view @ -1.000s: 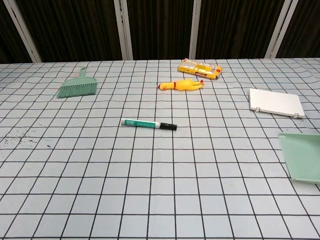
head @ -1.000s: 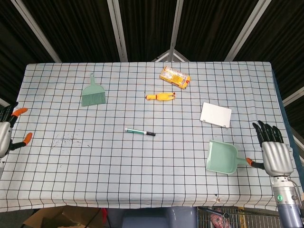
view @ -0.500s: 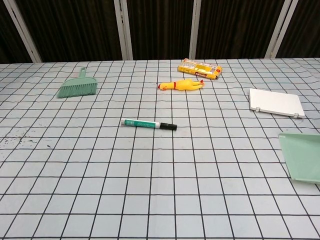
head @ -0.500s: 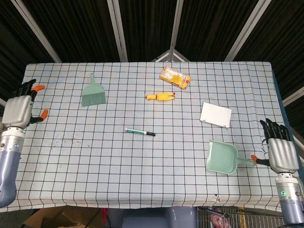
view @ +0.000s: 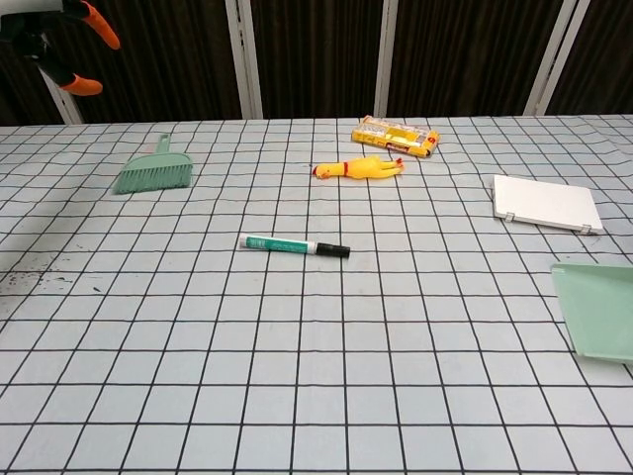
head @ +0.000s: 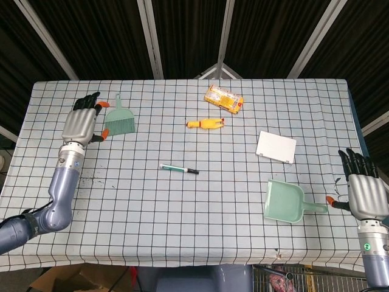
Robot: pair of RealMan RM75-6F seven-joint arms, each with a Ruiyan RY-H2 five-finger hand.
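Reach step: my left hand [head: 81,123] hovers just left of the brush [head: 119,120], fingers spread, holding nothing.
Right hand [head: 364,191] open and empty, right of the dustpan [head: 284,201], well apart from the brush. Next, I judge: close on the brush handle.

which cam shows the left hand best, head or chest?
Head view: the whole left hand shows with its fingers spread, holding nothing, hovering beside the green brush. Chest view catches only its orange fingertips at the top left corner.
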